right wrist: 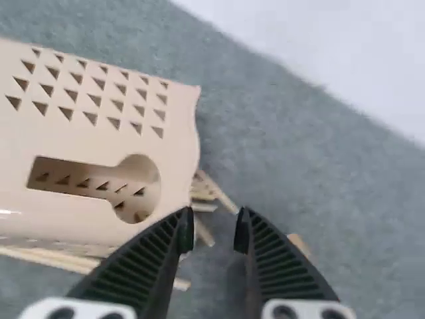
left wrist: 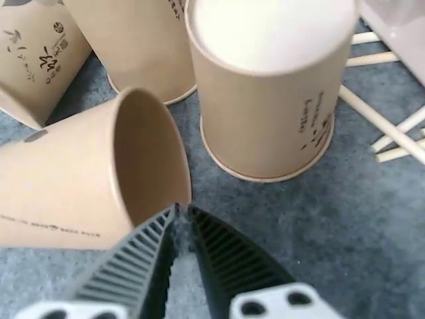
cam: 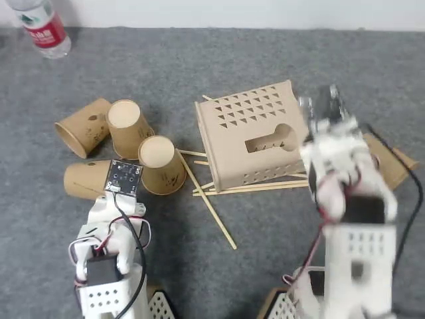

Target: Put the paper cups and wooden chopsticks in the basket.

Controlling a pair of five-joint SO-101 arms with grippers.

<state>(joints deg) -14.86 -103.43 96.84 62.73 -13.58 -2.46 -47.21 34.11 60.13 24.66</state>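
Note:
Several brown paper cups stand together at the left. Two rest upside down, and two lie on their sides. My left gripper is shut, its tips just at the rim of the nearer lying cup, beside an upside-down cup. The beige basket lies on its side in the middle. Wooden chopsticks are scattered on the carpet beside and under it. My right gripper is open above the basket's far end, holding nothing.
A plastic water bottle stands at the back left. A brown paper cup lies right of the basket, partly behind the right arm. Grey carpet covers the table.

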